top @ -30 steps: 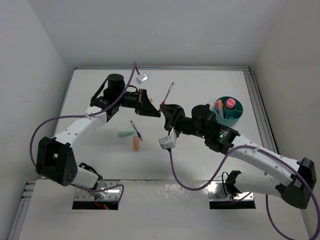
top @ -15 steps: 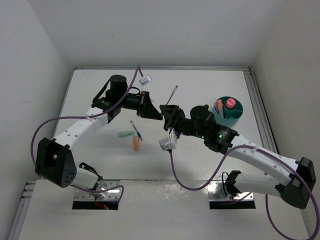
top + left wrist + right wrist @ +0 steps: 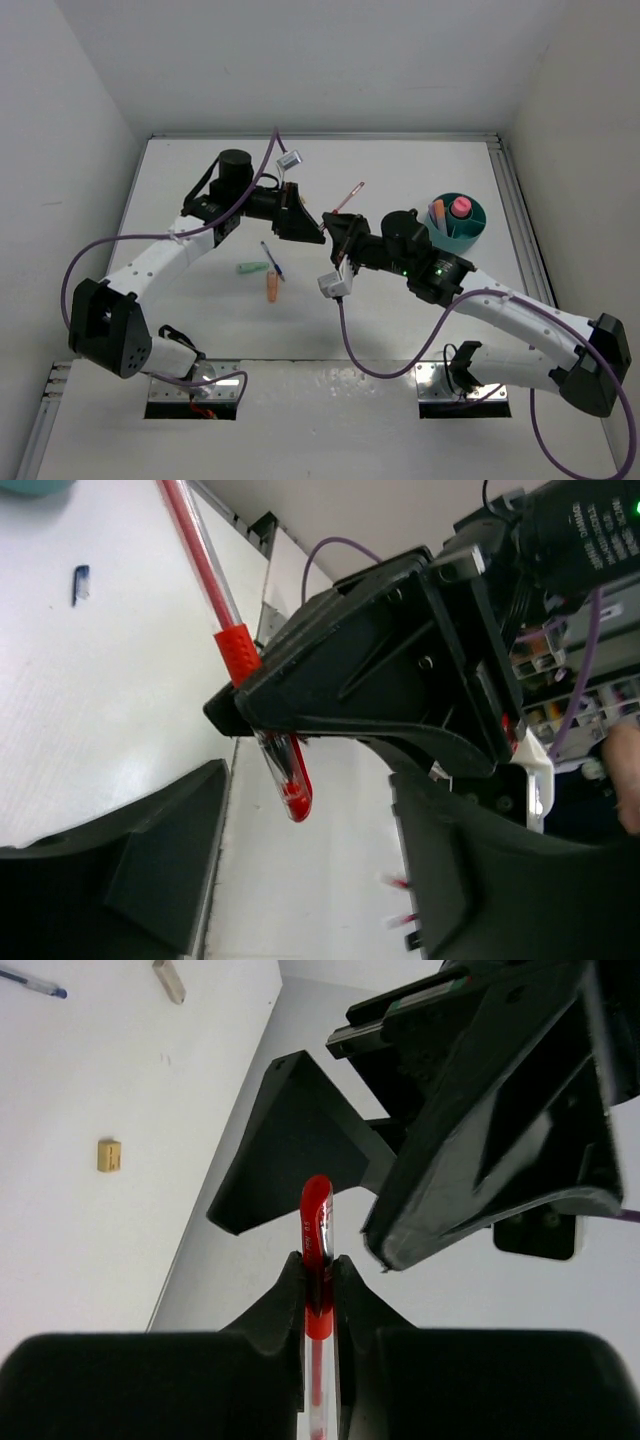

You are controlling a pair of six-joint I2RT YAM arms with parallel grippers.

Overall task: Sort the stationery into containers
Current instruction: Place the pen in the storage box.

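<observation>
My left tool [image 3: 300, 880] and right tool [image 3: 318, 1272] are matte black, my cables [image 3: 100, 250] purple. The red pen [image 3: 316, 1230] has a clear barrel. The desk [image 3: 420, 170] is white, with a mint stub [image 3: 250, 268], orange stub [image 3: 271, 287] and blue pen [image 3: 272, 259]. The cup [image 3: 470, 234] is teal, its marker [image 3: 460, 208] pink.

Bright, even light (wrist foregrounds soft).

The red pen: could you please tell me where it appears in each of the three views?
Top external: red pen at centre, slanting up-right from the right gripper.
Left wrist: red pen upper left, running diagonally down to centre.
Right wrist: red pen bottom centre, upright.
Shared landmark: the right gripper clamped on it.
</observation>
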